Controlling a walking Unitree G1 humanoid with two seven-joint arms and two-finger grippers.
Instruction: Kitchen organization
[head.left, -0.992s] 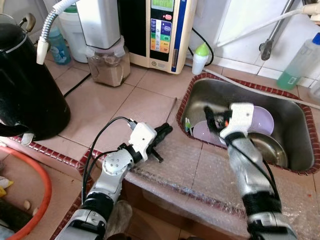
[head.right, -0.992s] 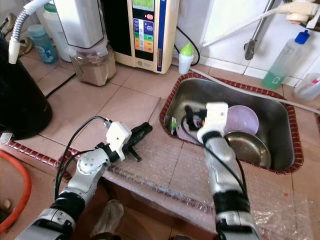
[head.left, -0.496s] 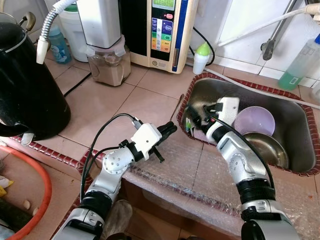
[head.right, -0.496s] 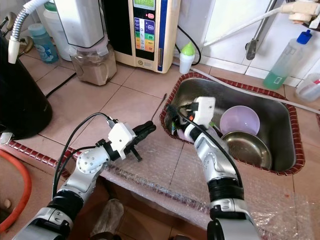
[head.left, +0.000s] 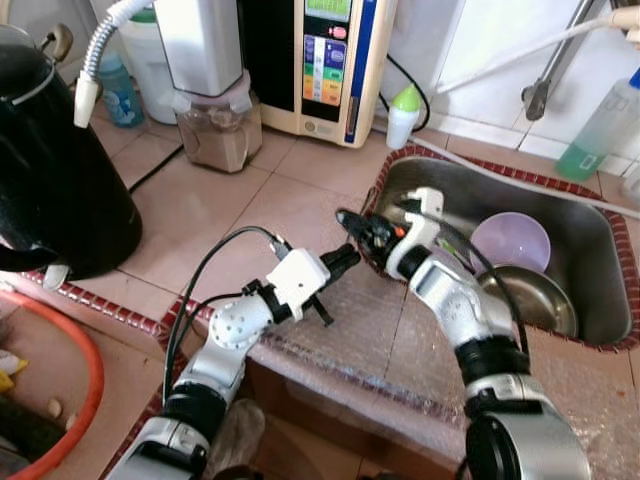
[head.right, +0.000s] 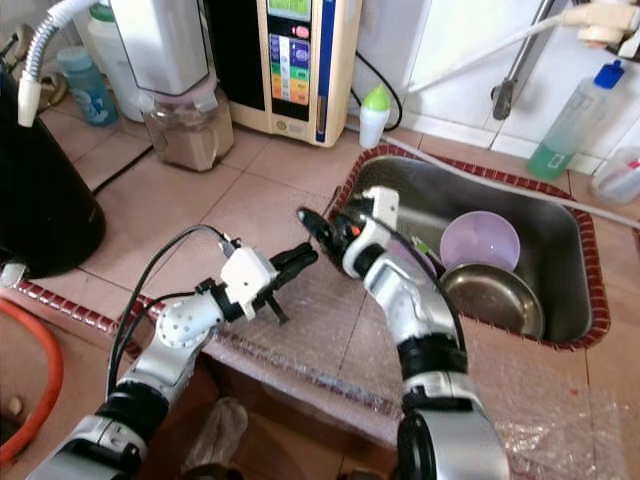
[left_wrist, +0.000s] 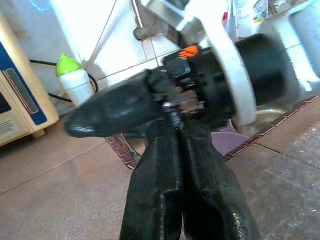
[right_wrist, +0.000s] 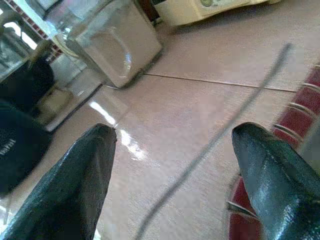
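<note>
My right gripper (head.left: 358, 228) hangs open over the left rim of the steel sink (head.left: 450, 185), its fingers pointing out across the tiled counter. In the right wrist view a thin dark rod (right_wrist: 225, 134) lies on the tiles between and below the two open fingers (right_wrist: 75, 185). My left gripper (head.left: 348, 257) is shut and empty, low over the bubble wrap (head.left: 400, 330), its tip just beside the right gripper. A purple bowl (head.left: 510, 240) and a metal bowl (head.left: 535, 295) sit in the sink.
A black kettle (head.left: 55, 170) stands at the left, a blender jar (head.left: 215, 130) and a water purifier (head.left: 320, 60) at the back. A green-capped bottle (head.left: 403, 115) and a soap bottle (head.left: 600, 130) flank the sink. An orange hose lies low on the left.
My right gripper has swung left, out of the sink and over its left rim to the counter. The left gripper has edged slightly right towards it.
</note>
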